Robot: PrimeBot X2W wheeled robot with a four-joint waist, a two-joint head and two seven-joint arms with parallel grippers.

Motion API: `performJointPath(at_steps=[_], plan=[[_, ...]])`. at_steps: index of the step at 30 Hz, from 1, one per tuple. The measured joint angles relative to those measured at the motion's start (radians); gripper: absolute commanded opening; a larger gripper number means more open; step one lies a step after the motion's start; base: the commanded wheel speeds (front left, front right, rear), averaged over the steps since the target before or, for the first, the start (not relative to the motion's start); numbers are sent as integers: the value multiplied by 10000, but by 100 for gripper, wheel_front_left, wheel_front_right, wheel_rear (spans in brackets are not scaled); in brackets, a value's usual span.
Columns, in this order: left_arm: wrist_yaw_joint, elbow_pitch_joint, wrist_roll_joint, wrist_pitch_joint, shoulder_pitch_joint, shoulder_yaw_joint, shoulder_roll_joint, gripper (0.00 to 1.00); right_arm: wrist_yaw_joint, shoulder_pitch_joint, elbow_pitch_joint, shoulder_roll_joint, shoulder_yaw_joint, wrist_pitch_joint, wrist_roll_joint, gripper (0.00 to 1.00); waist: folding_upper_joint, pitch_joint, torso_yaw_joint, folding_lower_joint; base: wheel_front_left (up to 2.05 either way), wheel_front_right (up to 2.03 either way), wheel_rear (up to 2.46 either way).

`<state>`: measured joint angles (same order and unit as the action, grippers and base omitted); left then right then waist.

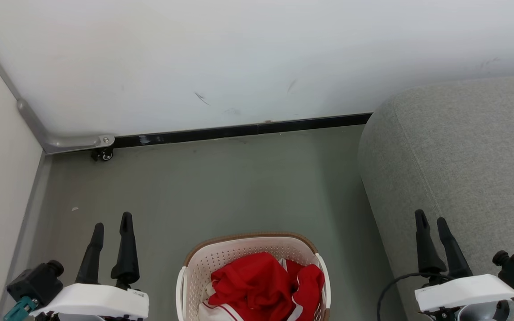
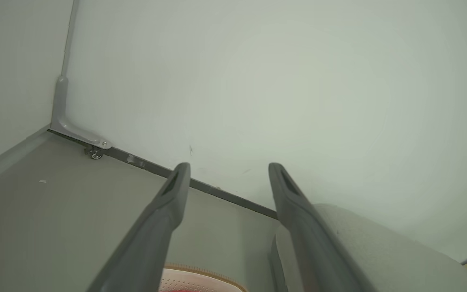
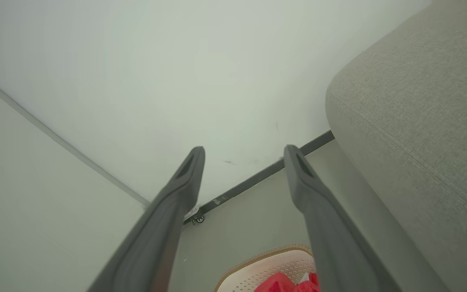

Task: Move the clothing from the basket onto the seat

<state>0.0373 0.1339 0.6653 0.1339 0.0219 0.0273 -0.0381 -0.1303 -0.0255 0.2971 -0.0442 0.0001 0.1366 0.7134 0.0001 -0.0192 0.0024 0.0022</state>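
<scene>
The left claw (image 1: 112, 221) stands wide and empty above the floor (image 1: 221, 187), left of the basket (image 1: 221, 258). The red clothing (image 1: 257, 281) lies bunched inside the basket, between the claws. The right claw (image 1: 431, 217), also wide and empty, hangs over the edge of the seat (image 1: 462, 156).

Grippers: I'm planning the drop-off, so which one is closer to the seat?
The right gripper: in the head view it overlaps the grey seat, while the left gripper is over the floor, across the basket.
</scene>
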Motion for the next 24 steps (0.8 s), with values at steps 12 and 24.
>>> performJointPath(at_steps=[12, 24], plan=[[-487, -169, -2617, 435, 0, 593, -46, 100, 0, -50, 305, 12, 71, 412, -2102, 100, 0, -96, 15, -11, 0, 0, 0], [-863, 230, -4769, 867, -13, 1062, -153, 100, 0, -370, 640, 12, 238, 711, -4146, 100, 0, -161, 38, -14, 0, 0, 0]])
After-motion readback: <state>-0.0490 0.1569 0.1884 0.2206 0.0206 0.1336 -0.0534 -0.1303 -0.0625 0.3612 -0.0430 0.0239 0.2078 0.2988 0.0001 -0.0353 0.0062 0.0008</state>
